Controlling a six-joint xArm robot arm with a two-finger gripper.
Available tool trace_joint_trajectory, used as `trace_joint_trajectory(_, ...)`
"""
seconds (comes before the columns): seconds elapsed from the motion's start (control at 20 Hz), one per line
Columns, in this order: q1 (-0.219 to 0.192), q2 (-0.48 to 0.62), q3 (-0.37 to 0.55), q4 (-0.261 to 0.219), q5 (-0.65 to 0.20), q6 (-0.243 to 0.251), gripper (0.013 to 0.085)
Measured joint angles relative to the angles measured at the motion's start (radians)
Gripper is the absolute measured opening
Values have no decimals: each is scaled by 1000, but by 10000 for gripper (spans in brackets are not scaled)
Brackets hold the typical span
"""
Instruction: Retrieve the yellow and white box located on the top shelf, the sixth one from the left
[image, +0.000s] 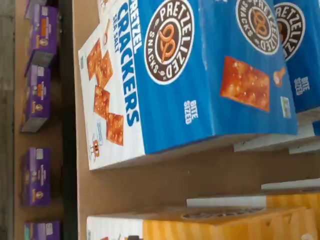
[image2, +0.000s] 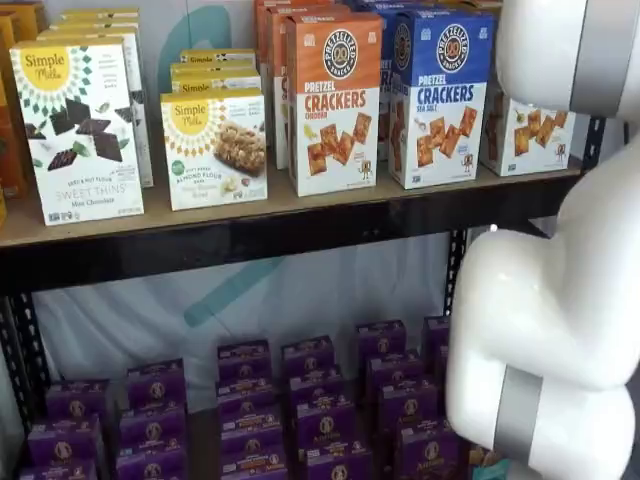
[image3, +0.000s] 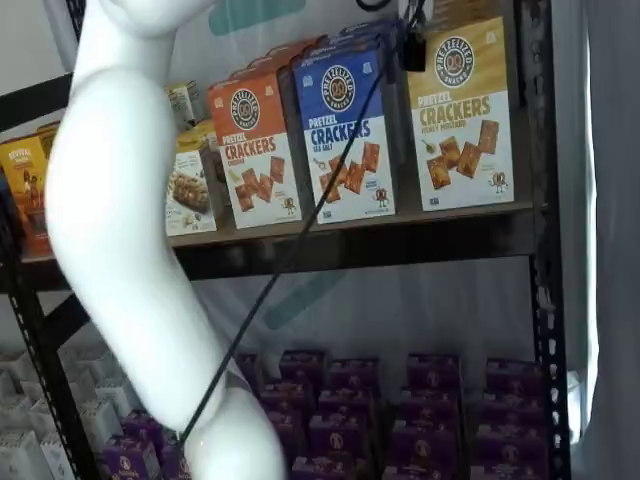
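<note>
Wrist view: close above the top shelf (image: 165, 180), picture turned sideways. Both shelf views face the shelves frontally, one obliquely, the white arm (image2: 560, 330) intervening; both share the blue carton (image3: 348, 135).

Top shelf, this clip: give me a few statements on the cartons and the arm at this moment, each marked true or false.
1. The yellow and white box stands upright at the right end of the top shelf. True.
2. The blue Pretzel Crackers carton stands directly beside it. True.
3. The yellow and white box has already been lifted off the board. False: it stands on the shelf in a shelf view.
4. The lower level holds orange boxes. False: small purple boxes fill it.
5. The gripper's fingers plainly clamp a carton. False: neither shelf view shows the fingers clearly, only the white arm and a cable.
</note>
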Motion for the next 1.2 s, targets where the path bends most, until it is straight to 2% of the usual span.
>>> trace_joint_trajectory(0.45,45,115,-173,-85,71,42,850)
trace_joint_trajectory(0.6,70,152,-226,-138,97,53,850)
trace_joint_trajectory(0.9,110,178,-244,-203,99,67,850)
trace_joint_trajectory(1.2,138,226,-327,-260,183,91,850)
